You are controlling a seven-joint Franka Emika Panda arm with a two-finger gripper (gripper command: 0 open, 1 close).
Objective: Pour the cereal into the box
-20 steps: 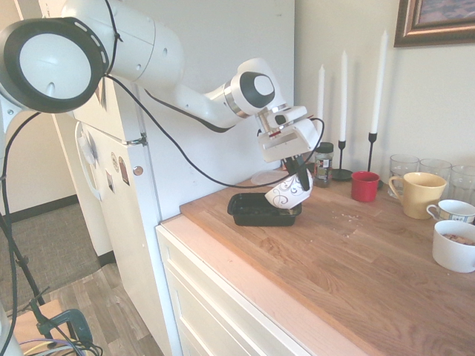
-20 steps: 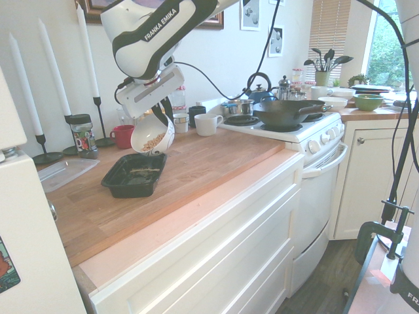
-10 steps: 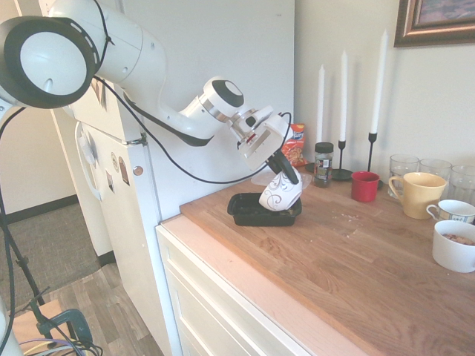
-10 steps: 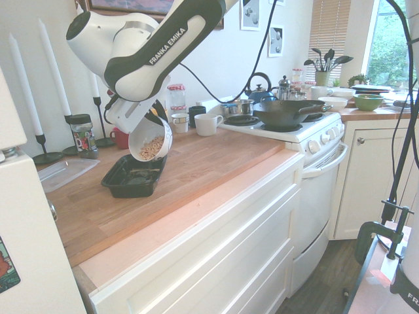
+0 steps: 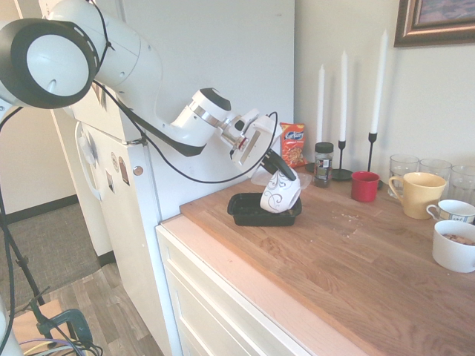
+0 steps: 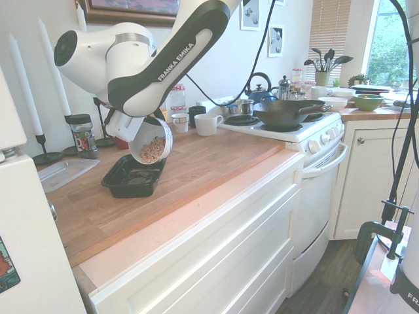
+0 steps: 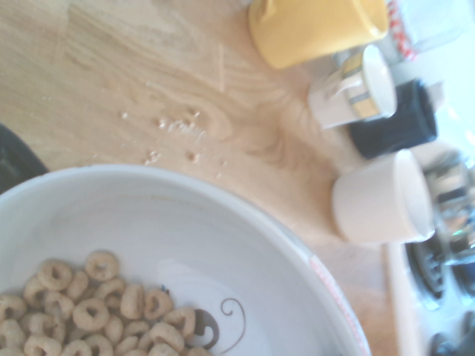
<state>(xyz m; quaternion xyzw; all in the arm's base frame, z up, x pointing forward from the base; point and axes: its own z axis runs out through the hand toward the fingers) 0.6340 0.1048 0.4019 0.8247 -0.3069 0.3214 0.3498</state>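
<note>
Holding a white bowl (image 6: 151,139) with dark swirl print tipped steeply over the box (image 6: 133,178), the gripper (image 5: 276,167) is pinching the bowl's rim, fingers clamped tight on it. The cereal (image 6: 152,150) is sitting inside the bowl, piled against its lower wall: small tan rings, clearly loop-shaped in the wrist view (image 7: 89,311). Whether any pieces are lying in the box is too dark to tell. The box is a shallow black tray with rounded corners, resting on the wooden counter (image 5: 356,252) close to its front edge, with the bowl's lower lip hanging just above it or touching it; which one cannot be told. Readable text: "FRANKA EMIKA" is showing along the arm link (image 6: 180,52). An orange-red snack bag (image 5: 294,144) is standing against the wall behind the box, its print too small to read. A dark-lidded jar (image 5: 323,164) is standing beside it, label illegible. A red cup (image 5: 364,186) and a yellow mug (image 5: 420,194) are sitting further along the counter. A few crumbs (image 7: 178,127) are lying on the wood.
</note>
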